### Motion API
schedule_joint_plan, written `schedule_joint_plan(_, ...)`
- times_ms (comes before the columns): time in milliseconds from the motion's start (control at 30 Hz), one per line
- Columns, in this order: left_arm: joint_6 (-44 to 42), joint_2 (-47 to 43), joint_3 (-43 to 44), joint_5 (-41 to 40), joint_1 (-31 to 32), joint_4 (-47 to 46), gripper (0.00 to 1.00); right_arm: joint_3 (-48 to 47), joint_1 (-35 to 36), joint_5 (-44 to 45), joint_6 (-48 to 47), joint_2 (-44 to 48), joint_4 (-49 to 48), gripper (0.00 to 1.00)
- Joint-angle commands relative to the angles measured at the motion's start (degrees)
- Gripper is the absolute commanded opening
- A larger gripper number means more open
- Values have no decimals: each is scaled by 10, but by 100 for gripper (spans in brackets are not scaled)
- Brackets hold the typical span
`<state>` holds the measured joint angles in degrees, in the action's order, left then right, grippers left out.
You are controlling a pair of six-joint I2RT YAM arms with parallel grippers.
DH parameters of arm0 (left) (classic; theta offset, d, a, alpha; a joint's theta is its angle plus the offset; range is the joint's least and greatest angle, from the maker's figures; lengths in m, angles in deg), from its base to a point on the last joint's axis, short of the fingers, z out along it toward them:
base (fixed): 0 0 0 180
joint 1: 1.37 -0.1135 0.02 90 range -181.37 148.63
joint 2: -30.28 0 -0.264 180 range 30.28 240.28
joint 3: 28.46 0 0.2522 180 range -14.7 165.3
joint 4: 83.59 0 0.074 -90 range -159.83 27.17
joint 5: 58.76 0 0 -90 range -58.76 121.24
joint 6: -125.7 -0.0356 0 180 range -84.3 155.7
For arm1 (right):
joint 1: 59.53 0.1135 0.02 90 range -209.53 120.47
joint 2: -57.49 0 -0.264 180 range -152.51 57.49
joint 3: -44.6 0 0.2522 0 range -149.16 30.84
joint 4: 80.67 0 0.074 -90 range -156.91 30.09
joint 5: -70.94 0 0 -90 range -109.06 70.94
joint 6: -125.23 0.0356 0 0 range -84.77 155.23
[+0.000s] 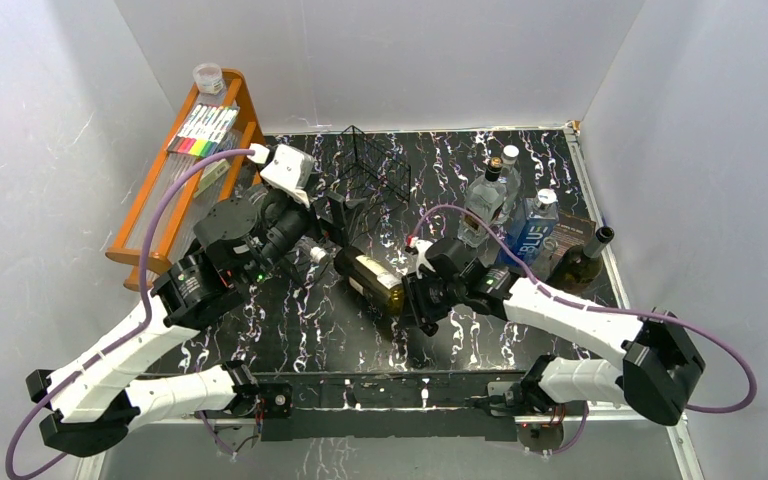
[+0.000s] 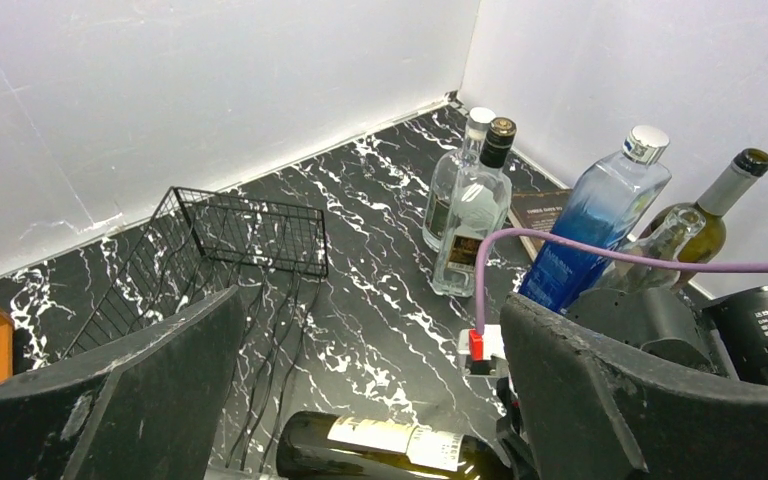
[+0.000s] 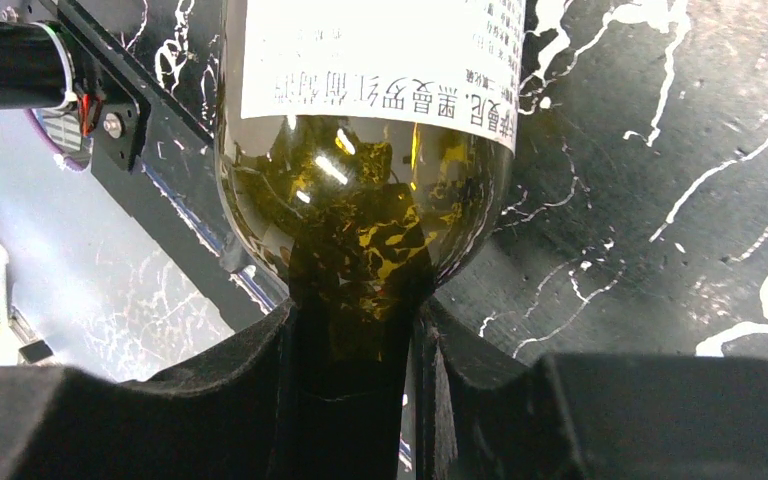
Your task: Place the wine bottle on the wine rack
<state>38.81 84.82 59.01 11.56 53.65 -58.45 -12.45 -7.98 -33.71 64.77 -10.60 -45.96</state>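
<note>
i'm looking down on a black table (image 1: 290,320) veined with white marbling, boxed in by plain white walls (image 1: 390,60). an orange wooden shelf (image 1: 150,200) is standing at ten o'clock, and a cluster of upright bottles (image 1: 500,205) is standing at two o'clock. the wine rack (image 1: 375,165), thin black wire, is sitting at twelve o'clock near the back wall, its long wires running toward six. the wine bottle (image 1: 370,280) is lying on its side mid-table at the rack's six o'clock. it is dark olive glass with a white label, its base pointing to ten o'clock and its neck to four. the left gripper (image 2: 370,310) is hanging over the base end, spread wide and gripping nothing. the right gripper (image 3: 355,315) is sitting at the bottle's neck with only a narrow gap between its fingers (image 3: 210,400). from this close view i cannot tell whether they are pinching the glass or merely touching it.
</note>
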Motion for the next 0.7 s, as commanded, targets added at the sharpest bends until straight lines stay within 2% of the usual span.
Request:
schedule_joint_plan(0, 10, -8, 20, 6, -2, 14, 98, -19, 17, -7, 7, -6, -143, 0)
schedule_joint_plan(667, 15, -2, 28, -3, -2, 21, 98, -23, 56, -19, 60, -109, -340, 0)
